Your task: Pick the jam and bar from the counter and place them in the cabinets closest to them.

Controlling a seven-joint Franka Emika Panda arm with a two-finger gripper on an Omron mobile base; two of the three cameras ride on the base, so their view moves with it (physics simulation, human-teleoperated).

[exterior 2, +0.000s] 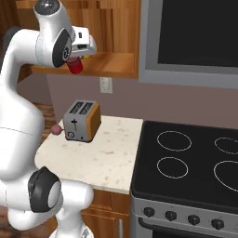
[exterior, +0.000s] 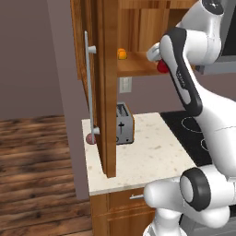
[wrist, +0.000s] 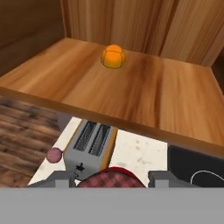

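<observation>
while my gripper [exterior 2: 76, 62] is clamped on the jam [exterior 2: 76, 66], the jar hangs just in front of the open cabinet [exterior: 138, 64] shelf edge. it looks small, rigid and smooth, probably slippery glass, so i judge gripping across its round sides is safest.

Jam jar [exterior 2: 76, 66] hanging at the front lip of the open cabinet [exterior: 138, 27]

The small red jar is sitting pinched between the fingers [wrist: 61, 178], just at the front edge of the cabinet's plank shelf [wrist: 131, 94] and well above the table [exterior 2: 109, 151]. Its dark red checked lid [wrist: 111, 178] is showing from above. The warm brown cabinet is standing open, its door [exterior: 103, 87] swung out with a long silver bar handle [exterior: 90, 92]. The speckled cream table is lying below.
</observation>
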